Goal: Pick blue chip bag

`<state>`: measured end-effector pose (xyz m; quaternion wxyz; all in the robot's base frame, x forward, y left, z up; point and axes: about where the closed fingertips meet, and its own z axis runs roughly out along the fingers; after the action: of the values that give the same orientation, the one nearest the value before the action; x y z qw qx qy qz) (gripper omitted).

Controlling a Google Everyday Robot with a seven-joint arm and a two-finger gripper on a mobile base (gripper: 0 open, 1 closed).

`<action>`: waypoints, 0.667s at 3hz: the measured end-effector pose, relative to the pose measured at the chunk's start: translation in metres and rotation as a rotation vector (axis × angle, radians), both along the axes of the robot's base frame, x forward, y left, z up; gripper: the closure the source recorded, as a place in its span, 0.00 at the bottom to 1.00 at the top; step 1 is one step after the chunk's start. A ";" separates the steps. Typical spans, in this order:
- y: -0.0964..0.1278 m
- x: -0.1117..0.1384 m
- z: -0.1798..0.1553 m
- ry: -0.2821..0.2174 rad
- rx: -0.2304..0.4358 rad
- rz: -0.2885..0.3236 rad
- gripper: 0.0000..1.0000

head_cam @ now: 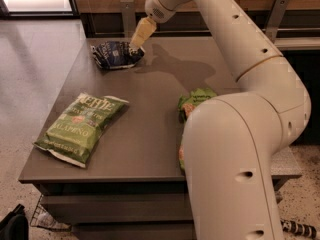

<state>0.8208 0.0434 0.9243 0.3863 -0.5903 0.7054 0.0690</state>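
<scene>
The blue chip bag [116,54] lies crumpled at the far left corner of the grey table [150,114]. My gripper [137,43] reaches down from the arm at the top of the view, and its cream fingers [141,31] point at the bag's right edge, at or just above it. My arm crosses the right side of the view and hides much of the table there.
A green jalapeño chip bag [82,125] lies at the front left of the table. Another green bag [196,101] at the right is mostly hidden behind my arm. Metal posts [127,14] and a wall stand behind the table's far edge.
</scene>
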 end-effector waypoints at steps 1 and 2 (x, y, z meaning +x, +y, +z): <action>0.031 0.008 -0.021 0.026 0.067 -0.012 0.00; 0.069 -0.001 -0.048 0.072 0.114 -0.004 0.00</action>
<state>0.8193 0.1126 0.8759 0.3939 -0.5628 0.7151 0.1296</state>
